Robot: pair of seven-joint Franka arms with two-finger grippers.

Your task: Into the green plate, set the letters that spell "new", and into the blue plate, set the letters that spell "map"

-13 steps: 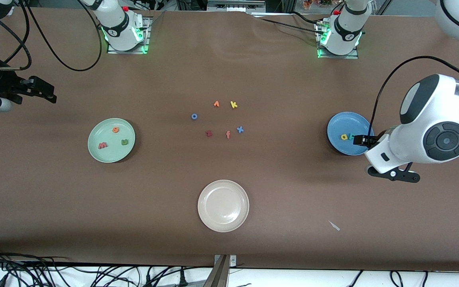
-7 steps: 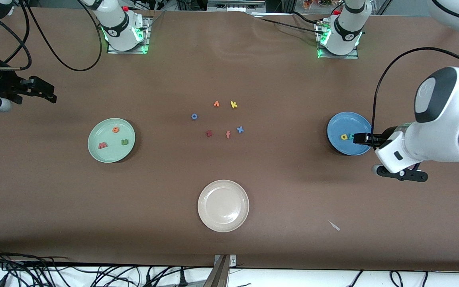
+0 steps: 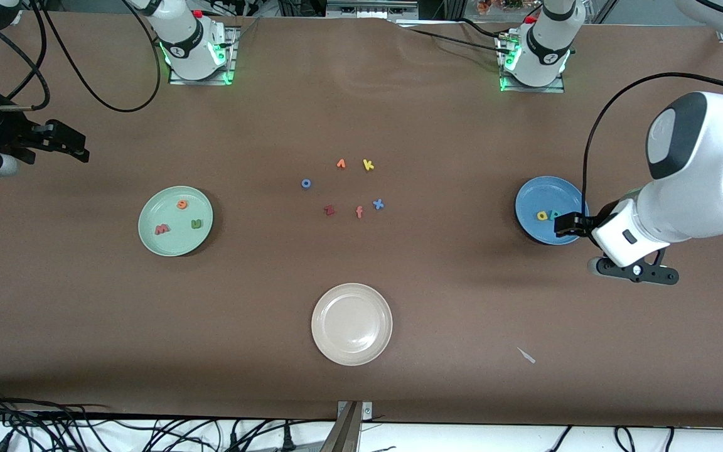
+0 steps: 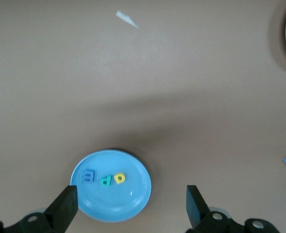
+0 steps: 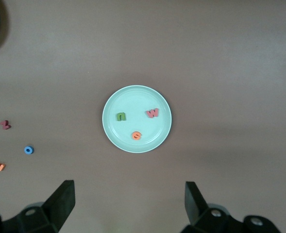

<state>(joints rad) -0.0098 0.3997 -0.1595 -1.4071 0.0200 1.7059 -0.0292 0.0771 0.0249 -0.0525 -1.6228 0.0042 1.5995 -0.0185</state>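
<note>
Left gripper: the left gripper point(image 4: 129, 206) hangs over the blue plate's edge at the left arm's end of the table, fingers point(image 4: 65, 206) spread wide with nothing between them.
Right gripper: the right gripper point(image 5: 128, 204) waits high over the table's edge at the right arm's end, fingers point(image 5: 62, 199) also apart and empty.
Blue plate: the blue plate point(image 3: 540, 191) lies flat on the table under the left gripper. In the left wrist view it sits between the two fingers, lower down and apart from them.
Letters m, a, p: the blue m point(image 4: 88, 175), teal p point(image 4: 106, 180) and yellow a point(image 4: 119, 178) lie in a row inside the blue plate, close together. None touches a finger.
Green plate: the green plate point(image 3: 154, 213) lies toward the right arm's end, well apart from the right gripper.
Letters n, e, w: the green n point(image 5: 121, 116), orange e point(image 5: 136, 136) and red w point(image 5: 153, 113) lie spread inside the green plate.
Handling: the letters look like light, soft foam, small and thin. They would likely squash a little under a pinch and could skid on a smooth plate. A hold across the stem or narrow width, fingers coming straight down, seems best.
Progress: both words appear to be sorted, but the cream plate is still empty, so a third word looks left to do.
Leftovers: a blue o point(image 3: 305, 183), an x point(image 3: 378, 203), a k point(image 3: 368, 165) and others stay mid-table, with a cream plate point(image 3: 336, 351) nearer the front camera.
</note>
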